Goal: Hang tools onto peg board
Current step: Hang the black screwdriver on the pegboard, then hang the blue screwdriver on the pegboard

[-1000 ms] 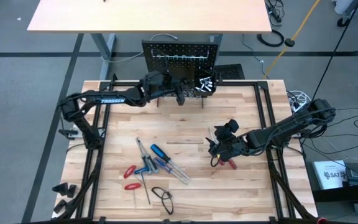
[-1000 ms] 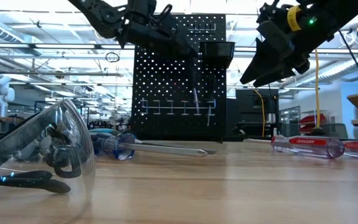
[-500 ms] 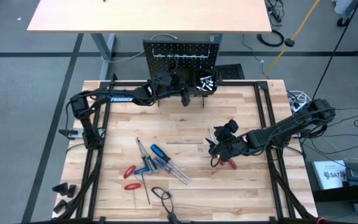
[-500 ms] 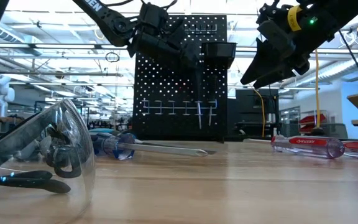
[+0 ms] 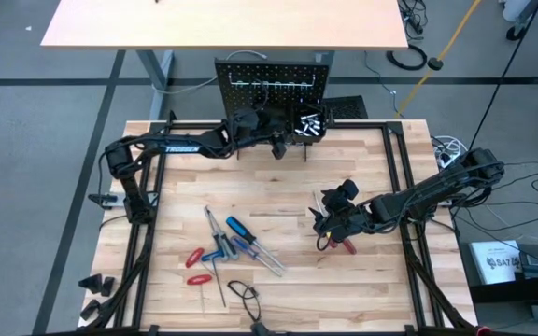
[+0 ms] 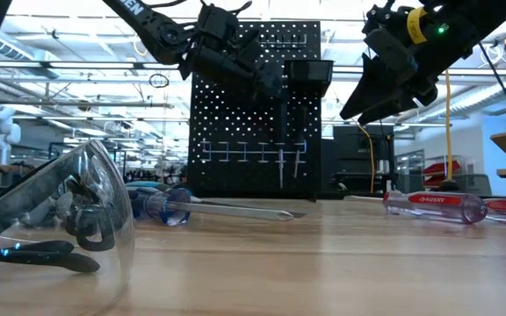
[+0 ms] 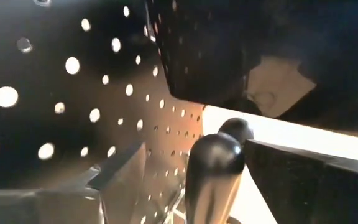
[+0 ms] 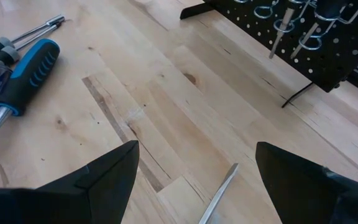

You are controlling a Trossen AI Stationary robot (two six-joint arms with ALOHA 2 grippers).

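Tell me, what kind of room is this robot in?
Probably a robot lab or workshop. There's a wooden workbench with screwdrivers, a peg board for hanging them, and a big open hall with shelves and cables behind.

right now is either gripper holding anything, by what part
Right gripper: open, nothing held. Left gripper is against a black tool handle at the peg board; grip unclear.

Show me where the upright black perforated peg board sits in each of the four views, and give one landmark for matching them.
High view: the black perforated peg board stands at the table's far edge, top centre.
Low view: centre background, upright behind the left gripper.
Left wrist view: it fills the left half, close up.
Right wrist view: upper right corner.
Shared landmark: its row of metal hooks.
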